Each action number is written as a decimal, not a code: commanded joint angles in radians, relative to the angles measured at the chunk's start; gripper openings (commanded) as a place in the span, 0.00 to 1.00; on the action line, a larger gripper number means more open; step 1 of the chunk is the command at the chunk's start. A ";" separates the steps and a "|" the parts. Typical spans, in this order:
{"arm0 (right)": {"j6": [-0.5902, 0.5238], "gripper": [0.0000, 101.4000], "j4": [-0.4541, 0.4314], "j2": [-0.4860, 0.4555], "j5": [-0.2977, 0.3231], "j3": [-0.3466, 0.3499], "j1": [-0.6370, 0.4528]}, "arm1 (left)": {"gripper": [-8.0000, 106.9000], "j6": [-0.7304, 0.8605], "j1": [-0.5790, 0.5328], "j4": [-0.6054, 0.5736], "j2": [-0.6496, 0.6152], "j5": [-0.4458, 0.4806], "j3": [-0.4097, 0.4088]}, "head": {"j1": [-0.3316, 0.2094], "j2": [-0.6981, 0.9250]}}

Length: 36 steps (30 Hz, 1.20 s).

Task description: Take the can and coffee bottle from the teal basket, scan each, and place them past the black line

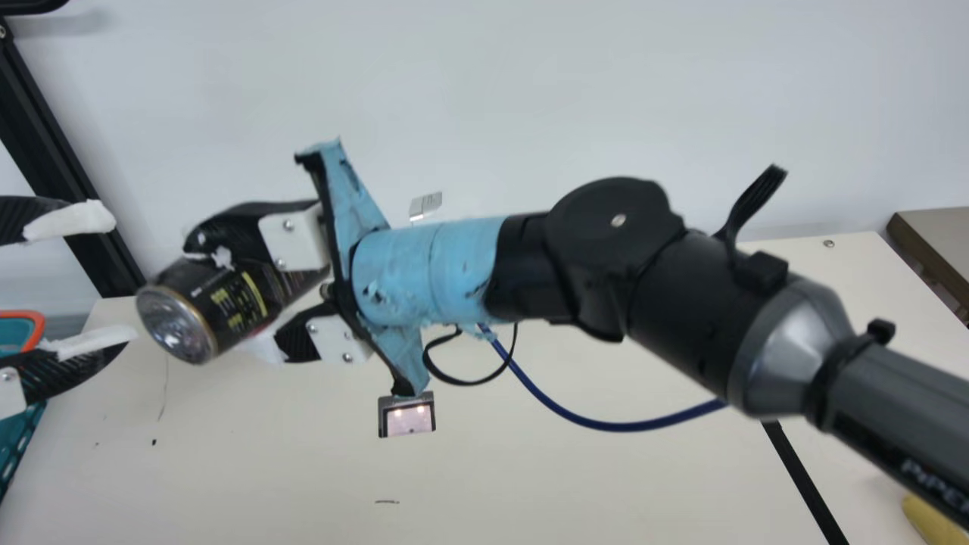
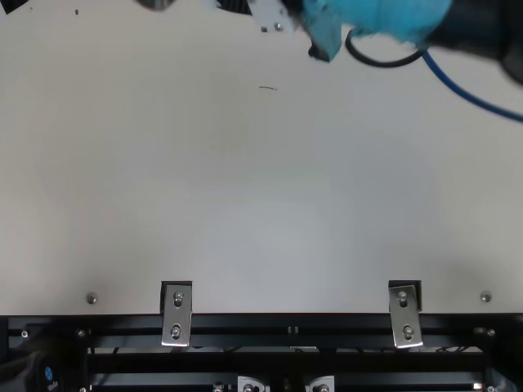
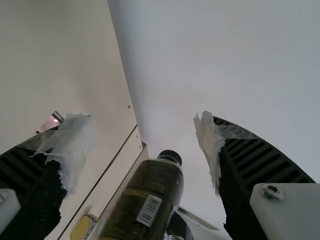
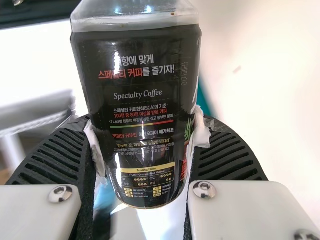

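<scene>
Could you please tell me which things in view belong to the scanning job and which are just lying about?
For the job:
coffee bottle, in the right gripper
teal basket
lit device, probably the scanner
black line
yellow item past the line, possibly the can

Apparently just about:
blue cable
black cord loop

The right arm has a grey tube (image 1: 886, 405) with pale lettering (image 1: 933, 484), a silver cone-shaped collar (image 1: 791, 348), rounded black joints (image 1: 609, 253) and scuffed light-blue wrapping (image 1: 431, 269). Beside the wrapping a black cord (image 1: 462, 384) loops and a dark blue cable (image 1: 621, 428) curves. The right tool (image 1: 231, 294) and left tool (image 1: 123, 274) have white blocks (image 1: 291, 241), silver screws (image 1: 288, 225) and black ribbed fingers (image 1: 79, 371) with ragged white tape (image 3: 75, 145).
</scene>
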 commanded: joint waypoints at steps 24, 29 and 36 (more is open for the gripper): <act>0.310 0.00 -0.746 0.157 0.439 -0.283 -0.060 | 0.85 0.000 0.000 0.000 0.000 0.000 0.000 | -0.037 -0.007; 0.280 0.00 -0.807 0.268 0.682 -0.498 -0.045 | 0.85 0.000 0.000 0.000 0.000 0.000 0.000 | -0.037 -0.007; 0.212 0.00 -0.878 0.337 0.697 -0.498 -0.013 | 0.85 0.000 0.000 0.000 0.000 0.000 0.000 | -0.037 -0.007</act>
